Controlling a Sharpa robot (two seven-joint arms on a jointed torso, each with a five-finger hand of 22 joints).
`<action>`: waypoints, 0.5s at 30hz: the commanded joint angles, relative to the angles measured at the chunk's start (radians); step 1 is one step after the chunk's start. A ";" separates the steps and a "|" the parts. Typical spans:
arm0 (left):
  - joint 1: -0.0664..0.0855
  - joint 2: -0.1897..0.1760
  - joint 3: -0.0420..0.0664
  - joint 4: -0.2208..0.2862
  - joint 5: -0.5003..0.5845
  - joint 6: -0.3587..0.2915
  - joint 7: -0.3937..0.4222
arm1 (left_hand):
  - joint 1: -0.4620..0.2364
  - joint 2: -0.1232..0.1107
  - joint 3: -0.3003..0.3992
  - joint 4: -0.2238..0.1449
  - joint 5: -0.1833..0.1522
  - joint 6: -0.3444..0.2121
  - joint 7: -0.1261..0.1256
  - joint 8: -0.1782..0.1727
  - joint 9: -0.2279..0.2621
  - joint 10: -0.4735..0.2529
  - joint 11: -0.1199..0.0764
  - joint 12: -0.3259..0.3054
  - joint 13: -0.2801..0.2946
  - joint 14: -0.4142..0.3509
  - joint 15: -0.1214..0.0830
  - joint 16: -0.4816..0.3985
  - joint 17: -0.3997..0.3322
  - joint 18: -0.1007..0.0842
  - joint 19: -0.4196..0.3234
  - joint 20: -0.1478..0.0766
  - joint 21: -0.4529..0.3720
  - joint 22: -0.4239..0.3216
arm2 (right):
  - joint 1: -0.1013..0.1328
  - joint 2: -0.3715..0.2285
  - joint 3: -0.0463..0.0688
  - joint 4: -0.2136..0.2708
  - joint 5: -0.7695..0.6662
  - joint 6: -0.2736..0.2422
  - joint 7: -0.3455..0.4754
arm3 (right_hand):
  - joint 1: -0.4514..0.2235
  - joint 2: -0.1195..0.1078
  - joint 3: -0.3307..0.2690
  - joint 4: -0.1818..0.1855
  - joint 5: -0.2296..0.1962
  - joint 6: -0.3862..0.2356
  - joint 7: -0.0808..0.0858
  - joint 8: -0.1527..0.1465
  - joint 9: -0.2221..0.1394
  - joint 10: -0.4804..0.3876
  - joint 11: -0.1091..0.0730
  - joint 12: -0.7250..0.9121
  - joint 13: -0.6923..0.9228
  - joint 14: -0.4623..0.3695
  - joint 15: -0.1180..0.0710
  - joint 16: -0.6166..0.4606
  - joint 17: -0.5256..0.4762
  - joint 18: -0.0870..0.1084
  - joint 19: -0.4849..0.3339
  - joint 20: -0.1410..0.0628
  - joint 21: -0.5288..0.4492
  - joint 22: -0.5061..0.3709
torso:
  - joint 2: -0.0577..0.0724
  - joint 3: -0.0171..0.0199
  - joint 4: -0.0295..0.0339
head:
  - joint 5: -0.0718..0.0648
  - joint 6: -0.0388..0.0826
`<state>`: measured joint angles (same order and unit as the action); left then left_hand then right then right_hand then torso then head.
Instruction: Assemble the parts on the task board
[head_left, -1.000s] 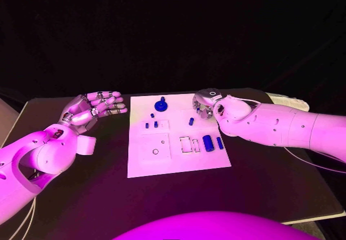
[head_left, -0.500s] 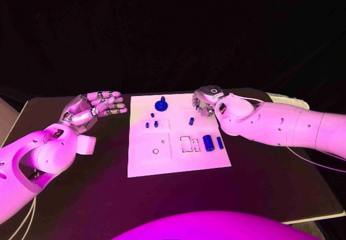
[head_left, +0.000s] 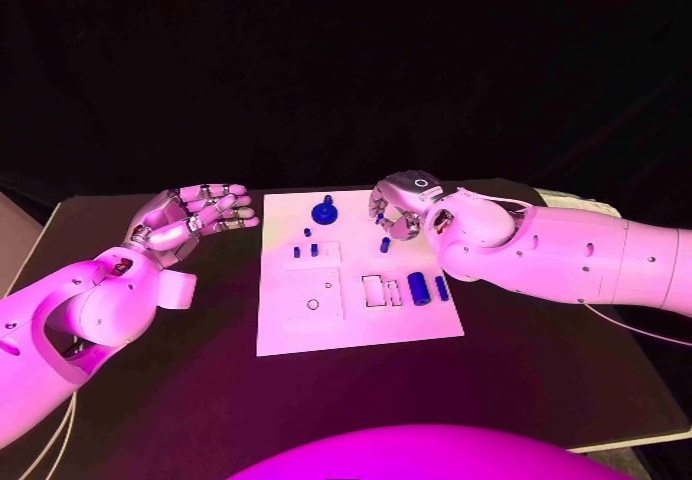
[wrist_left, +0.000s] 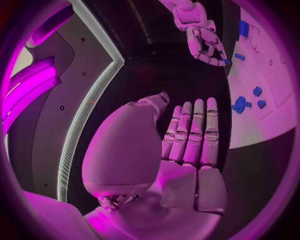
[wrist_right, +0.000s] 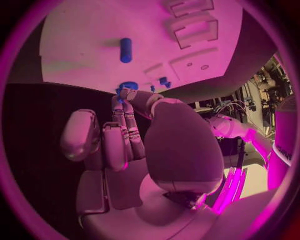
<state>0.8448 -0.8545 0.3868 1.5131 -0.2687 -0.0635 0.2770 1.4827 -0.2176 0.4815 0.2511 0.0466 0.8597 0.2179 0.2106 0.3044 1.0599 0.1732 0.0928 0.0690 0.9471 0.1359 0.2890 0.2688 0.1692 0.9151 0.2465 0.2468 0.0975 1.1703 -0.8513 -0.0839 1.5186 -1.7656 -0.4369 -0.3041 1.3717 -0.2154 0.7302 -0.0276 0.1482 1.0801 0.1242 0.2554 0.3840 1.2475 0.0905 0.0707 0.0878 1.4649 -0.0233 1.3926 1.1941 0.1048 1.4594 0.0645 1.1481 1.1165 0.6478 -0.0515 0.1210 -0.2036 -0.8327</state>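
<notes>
The left hand (head_left: 195, 215) hovers palm-up over the dark desk (head_left: 173, 370) just off the board's left edge, its fingers (wrist_left: 190, 132) straight, side by side and holding nothing; it looks parked, and is best kept clear of the board. The board (head_left: 353, 330) lies in the middle of the desk; on it, from left to right, a few small blue pegs (head_left: 306, 248), a round blue part (head_left: 325, 212) at the far edge, a short blue pin (head_left: 385, 243), then a thicker blue cylinder (head_left: 418, 288) with a slim piece (head_left: 441, 288) just beside it, near two rectangular slots (head_left: 381, 290). The right hand (head_left: 401, 205) hangs over the board's far right corner, between the round part and the pin; its fingers (wrist_right: 128, 120) are curled down, and they already pinch a small blue peg. My guess is that the step is carrying this peg to its seat; to do it well, keep the grip steady, centre the peg over its seat, then lower slowly.
</notes>
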 joint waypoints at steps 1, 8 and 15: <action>0.000 0.004 0.001 0.002 -0.002 0.001 0.001 | 0.001 0.006 -0.004 0.000 0.004 0.005 0.010 -0.001 -0.001 -0.002 0.001 0.005 0.001 0.009 0.000 -0.005 0.001 0.015 0.006 0.001 -0.006 -0.001 | 0.001 0.008 -0.001 0.043 -0.045 0.028 -0.018 | 0.020 0.026 0.005 0.000 0.003 0.010 0.000 0.004 0.002 0.045 -0.035 0.005 0.022 0.045 -0.007 0.005 0.001 -0.011 0.005 0.001 0.004 0.001 | -0.001 -0.0007 0.0016 | 0.013 -0.002; 0.000 0.005 0.001 0.010 0.000 -0.024 -0.018 | 0.001 0.011 -0.005 0.004 0.004 0.008 0.010 0.001 -0.001 -0.001 0.001 0.007 0.002 0.012 -0.001 -0.009 0.004 0.015 0.010 0.001 -0.011 -0.004 | -0.007 0.034 -0.015 0.091 -0.108 0.040 -0.042 | 0.021 0.026 0.006 -0.001 0.003 0.010 0.000 0.004 0.002 0.045 -0.036 0.005 0.022 0.045 -0.007 0.004 -0.002 -0.011 0.004 0.001 0.004 0.001 | -0.001 -0.0028 0.0016 | 0.042 -0.008; -0.001 0.005 0.001 0.014 0.004 -0.031 -0.023 | 0.000 0.011 -0.005 0.005 0.004 0.009 0.010 0.001 -0.002 0.000 0.001 0.007 0.002 0.013 -0.001 -0.009 0.004 0.015 0.011 0.000 -0.011 -0.005 | -0.032 0.065 -0.027 0.117 -0.163 0.047 -0.064 | 0.021 0.025 0.008 -0.002 0.008 0.010 -0.001 0.004 0.002 0.045 -0.036 0.004 0.022 0.044 -0.007 0.003 -0.005 -0.011 0.004 0.001 0.004 0.002 | 0.000 -0.0021 0.0020 | 0.055 -0.011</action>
<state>0.8444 -0.8516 0.3866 1.5232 -0.2679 -0.0848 0.2580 1.4827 -0.2176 0.4787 0.2539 0.0466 0.8597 0.2179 0.2106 0.3045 1.0599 0.1732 0.0966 0.0700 0.9543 0.1358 0.2847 0.2710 0.1692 0.9187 0.2502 0.2392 0.0943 1.1412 -0.7881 -0.1107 1.6316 -1.8634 -0.4113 -0.3426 1.3730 -0.2144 0.7301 -0.0280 0.1504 1.0831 0.1212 0.2553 0.3850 1.2474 0.0903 0.0708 0.0878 1.4649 -0.0233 1.3926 1.1904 0.1065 1.4593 0.0645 1.1481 1.1183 0.6472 -0.0535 0.1225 -0.1529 -0.8421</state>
